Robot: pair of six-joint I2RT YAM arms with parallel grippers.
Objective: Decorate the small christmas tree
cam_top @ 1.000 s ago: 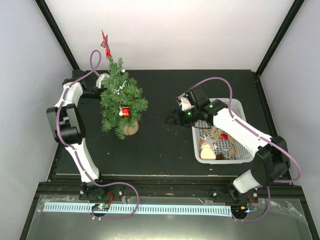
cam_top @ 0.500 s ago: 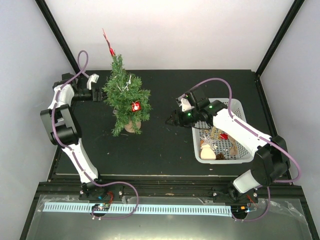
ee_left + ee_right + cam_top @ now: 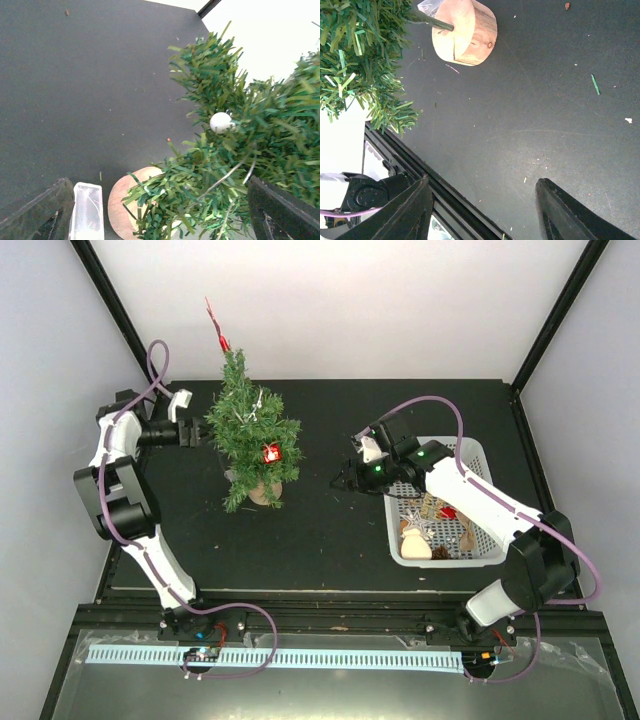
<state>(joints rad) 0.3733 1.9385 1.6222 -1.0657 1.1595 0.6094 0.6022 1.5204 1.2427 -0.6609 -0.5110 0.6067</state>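
The small christmas tree [image 3: 250, 435] stands upright on its round wooden base [image 3: 465, 32] in the back-left part of the dark surface [image 3: 320, 530]. A red star [image 3: 218, 330] tops it, a small red ornament [image 3: 270, 453] hangs on the near-right branches, and the left wrist view shows a white ball [image 3: 220, 121] set among the needles.

The left hand [image 3: 186, 417] sits just beside the tree's left side, facing it, with its fingers spread wide and nothing gripped. In its own camera the branches fill the space ahead of the fingers, and whether any needle brushes a finger cannot be told.

The right hand [image 3: 340, 481] hovers over the middle of the surface, between the tree and a white basket [image 3: 447, 562] that sits toward the right edge. Its fingers stand partly apart and hold nothing (its camera shows only bare surface between them). It points toward the tree and is well apart from it.

The basket holds several decorations, among them a pine cone [image 3: 440, 552] and a pale, rounded figure [image 3: 414, 544]; the rest are too small to tell.
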